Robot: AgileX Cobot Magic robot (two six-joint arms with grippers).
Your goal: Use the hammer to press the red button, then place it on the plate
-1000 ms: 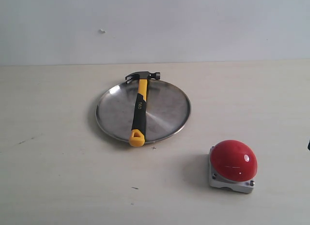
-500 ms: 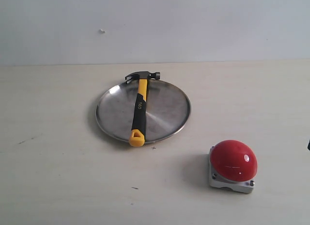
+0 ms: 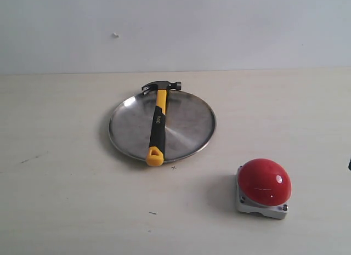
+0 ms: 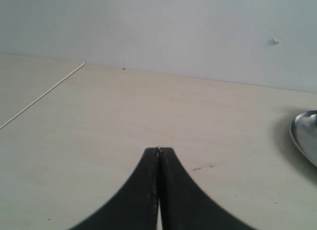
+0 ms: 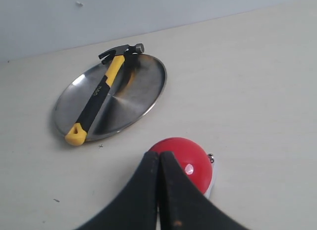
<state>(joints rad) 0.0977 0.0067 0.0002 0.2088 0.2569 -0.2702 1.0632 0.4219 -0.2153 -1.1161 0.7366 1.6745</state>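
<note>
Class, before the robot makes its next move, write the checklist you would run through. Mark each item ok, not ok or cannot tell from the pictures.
1. Hammer free to pick up, nothing gripping it: ok.
2. Hammer resting on the plate, head at one rim, yellow end over the opposite rim: ok.
3. Red button upright on its base, apart from the plate: ok.
4. Left gripper open for a grasp: not ok, shut and empty.
5. Right gripper open for a grasp: not ok, shut and empty.
6. Button already pressed: cannot tell.

Left tool [image 4: 158,151], right tool [image 5: 158,154] — black; curved.
</note>
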